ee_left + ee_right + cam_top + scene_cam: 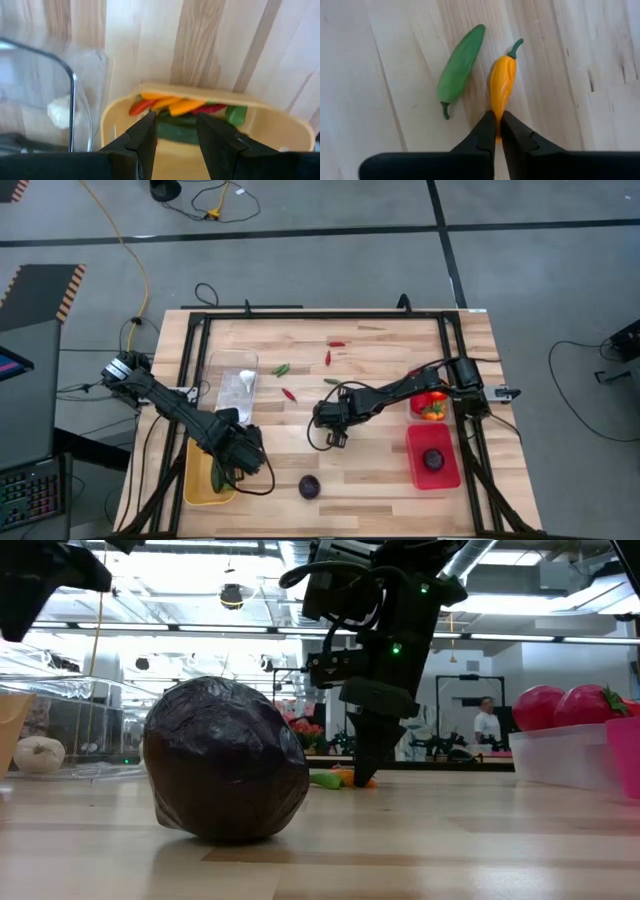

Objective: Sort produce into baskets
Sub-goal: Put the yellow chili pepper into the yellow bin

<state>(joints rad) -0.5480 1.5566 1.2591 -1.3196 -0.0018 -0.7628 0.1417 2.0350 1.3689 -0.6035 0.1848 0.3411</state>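
Orange chilli (502,82), green chilli (459,64), yellow bin (197,483), red bin (432,456) — pale wood table (370,480)

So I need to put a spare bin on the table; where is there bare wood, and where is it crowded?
Bare wood: the front strip between the purple round and the red bin, and the back right corner. Crowded: mid-table, where the right gripper pinches an orange chilli beside a green one, and the left side, with clear bin and yellow bin.

This was a robotics lab: a wooden bench (380,480) on grey floor (300,270), trailing cables (140,270), bright ceiling lights (150,585) behind.
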